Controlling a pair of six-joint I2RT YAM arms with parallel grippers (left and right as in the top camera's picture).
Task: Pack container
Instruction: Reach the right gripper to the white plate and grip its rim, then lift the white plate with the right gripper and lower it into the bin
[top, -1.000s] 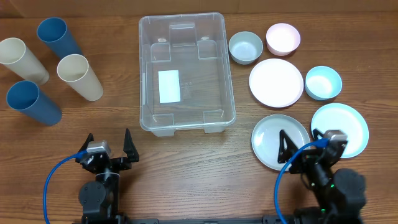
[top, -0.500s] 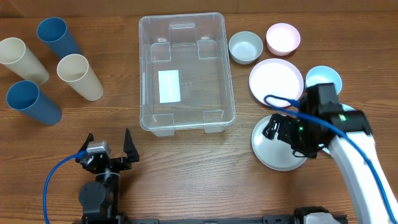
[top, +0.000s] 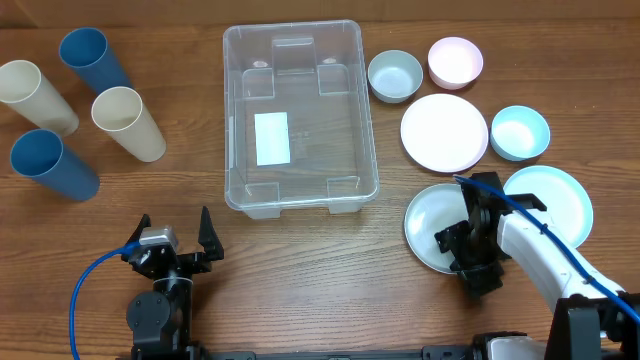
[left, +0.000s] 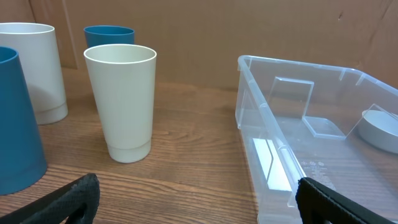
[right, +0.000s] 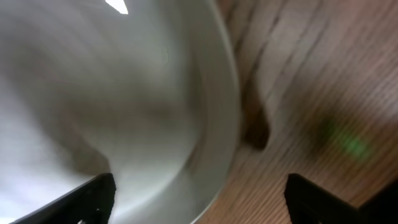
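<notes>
The container (top: 366, 120), a large clear bin with a white label on its base, stands empty at the table's middle; its near wall shows in the left wrist view (left: 249, 118). My right gripper (top: 464, 260) is open and low over the lower right rim of a pale grey plate (top: 428, 222). In the right wrist view the plate's rim (right: 211, 124) runs between the open fingers (right: 199, 199). My left gripper (top: 172, 240) is open and empty near the front edge, left of the container, with bare wood between its fingers (left: 199, 205).
Two blue cups (top: 92, 58) (top: 52, 165) and two cream cups (top: 35, 95) (top: 128, 122) stand at the left. Right of the container are a grey bowl (top: 394, 76), a pink bowl (top: 455, 62), a blue bowl (top: 520, 133), a white plate (top: 444, 132) and a light blue plate (top: 555, 200).
My right arm left its parked spot at the front, swung out over the plates, then came down at the grey plate's right rim. The left arm has not moved.
</notes>
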